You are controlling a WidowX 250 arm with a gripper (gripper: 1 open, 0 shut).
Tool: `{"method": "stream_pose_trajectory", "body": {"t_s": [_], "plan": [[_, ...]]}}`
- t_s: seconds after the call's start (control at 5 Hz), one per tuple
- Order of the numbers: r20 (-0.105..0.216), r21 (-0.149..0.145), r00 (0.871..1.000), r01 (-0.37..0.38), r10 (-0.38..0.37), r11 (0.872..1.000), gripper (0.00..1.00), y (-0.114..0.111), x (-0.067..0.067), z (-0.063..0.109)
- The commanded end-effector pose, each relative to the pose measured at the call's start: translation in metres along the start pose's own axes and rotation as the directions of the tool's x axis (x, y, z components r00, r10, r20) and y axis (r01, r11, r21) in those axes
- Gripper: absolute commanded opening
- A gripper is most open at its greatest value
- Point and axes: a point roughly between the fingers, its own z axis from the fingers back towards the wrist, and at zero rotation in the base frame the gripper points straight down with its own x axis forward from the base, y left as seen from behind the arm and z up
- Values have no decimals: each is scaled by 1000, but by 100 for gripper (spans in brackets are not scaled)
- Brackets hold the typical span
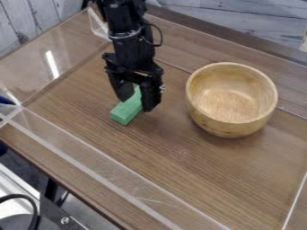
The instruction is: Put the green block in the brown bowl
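Camera view, the only one: the hand points straight down over the green block, jaws spread wide, nothing pinched. The two dark fingers straddle the block's upper end, one on each side. I can't tell whether either pad touches it; the block's far end is hidden behind the fingers.

The green block lies flat on the wooden surface, long axis running diagonally, near end poking out toward the camera below the hand. It is left of the brown bowl and clearly apart from it.

The bowl sits upright on the same surface, mouth up, empty, nothing in the way of a drop from above.

Why the pose: the fingers look lined up across the block's narrow width, which is the sensible axis for a flat bar. The low, vertical approach suits a thing lying flat.

Judgement: pre-grasp, task barely started. Next step should be closing on the block, then lift and carry right to the bowl. Risk: the grip sits at one end, not the middle, so the bar may tilt or pivot on lifting.

A clear panel edges the surface on the left, well away from the action.
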Motion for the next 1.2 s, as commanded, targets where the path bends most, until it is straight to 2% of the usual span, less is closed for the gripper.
{"method": "stream_pose_trajectory", "body": {"t_s": [0.0,0.2,0.4,0.6,1.0], "plan": [[65,40,997,-40,38,998,100,6,4,9],[67,61,995,-79,75,995,100,12,4,0],[60,72,994,-98,93,993,0,14,4,-8],[71,77,992,-114,109,991,0,11,4,-8],[93,2,987,-132,132,991,0,-9,3,9]]}}
